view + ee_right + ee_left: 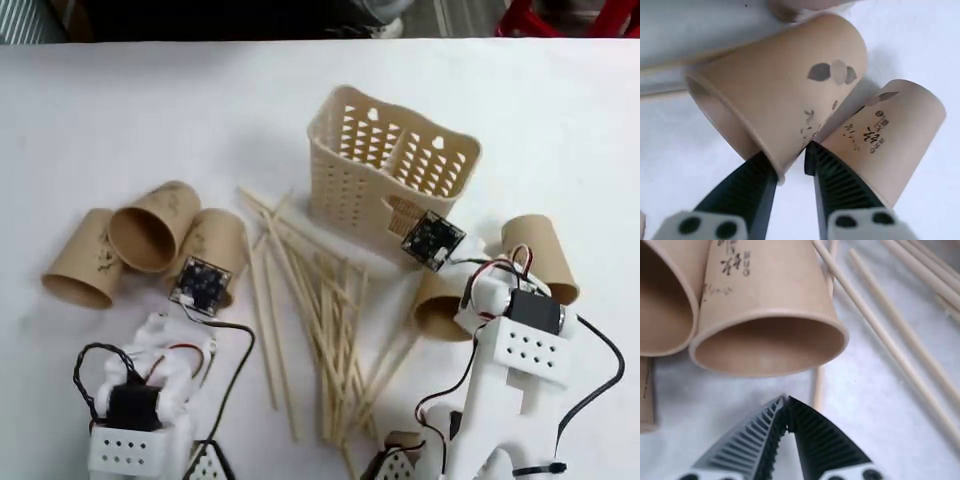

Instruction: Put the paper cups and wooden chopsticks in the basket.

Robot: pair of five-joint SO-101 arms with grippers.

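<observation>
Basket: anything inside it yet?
Nothing shows inside the basket; the visible upper parts of both compartments look bare. The near wall hides the floor, so something lying low cannot be ruled out.

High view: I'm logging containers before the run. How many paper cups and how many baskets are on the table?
Paper cups: 5
Basket: 1
Total: 6

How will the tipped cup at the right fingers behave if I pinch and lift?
The paper cup lies on its side, so a nudge probably rolls it, though the neighbouring cup touching it may block that. Its thin wall likely buckles under a hard pinch from the right gripper. Empty-looking, it should lift lightly.
</observation>
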